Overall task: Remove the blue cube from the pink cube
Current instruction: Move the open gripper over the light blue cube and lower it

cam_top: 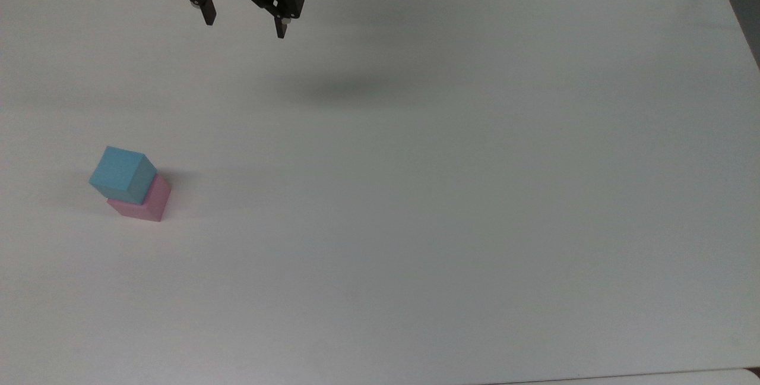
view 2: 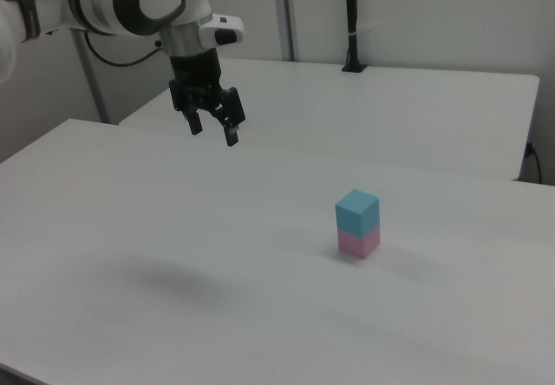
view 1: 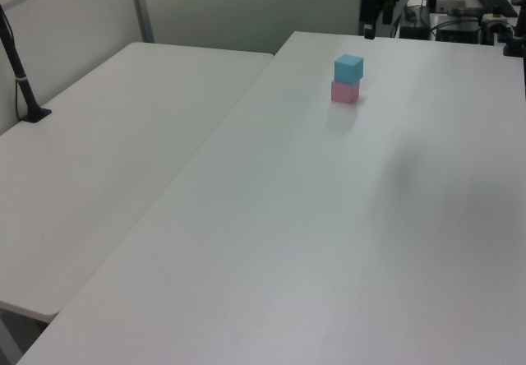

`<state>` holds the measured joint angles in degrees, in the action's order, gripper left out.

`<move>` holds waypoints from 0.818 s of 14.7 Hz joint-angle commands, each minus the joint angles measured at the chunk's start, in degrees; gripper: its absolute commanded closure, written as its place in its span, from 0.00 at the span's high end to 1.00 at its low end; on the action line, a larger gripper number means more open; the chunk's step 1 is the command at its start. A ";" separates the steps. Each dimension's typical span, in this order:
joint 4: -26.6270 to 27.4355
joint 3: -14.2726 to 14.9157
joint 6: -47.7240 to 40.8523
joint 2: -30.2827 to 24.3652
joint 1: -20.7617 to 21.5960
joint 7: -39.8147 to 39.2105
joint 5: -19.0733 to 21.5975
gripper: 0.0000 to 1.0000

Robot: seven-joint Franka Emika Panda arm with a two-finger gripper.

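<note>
Gripper hangs at top of the top view w/ fingers spread, nothing held, well apart from the stack. Blue cube sits on pink cube, mid-left of frame. Approach from above, square fingers to blue's flat sides, lift straight so pink stays put.

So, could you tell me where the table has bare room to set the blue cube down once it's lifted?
Nearly all of the table is bare. In the top view, everything right of the blue cube on the pink cube lies free, as does the strip below them. The open tool hangs over the far edge, apart from the stack.
</note>
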<state>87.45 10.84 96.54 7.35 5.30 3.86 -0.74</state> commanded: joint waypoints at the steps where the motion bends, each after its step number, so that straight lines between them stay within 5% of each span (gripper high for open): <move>1: 1.41 0.49 -1.00 -1.64 0.51 0.36 -0.84 1.00; 7: 1.32 0.76 -0.48 -1.28 0.24 -0.34 -0.84 1.00; 12: -0.07 1.11 8.65 4.07 -8.00 -12.03 -0.84 1.00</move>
<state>87.70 11.36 99.71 8.25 1.34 -2.18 -1.13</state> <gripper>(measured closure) 0.000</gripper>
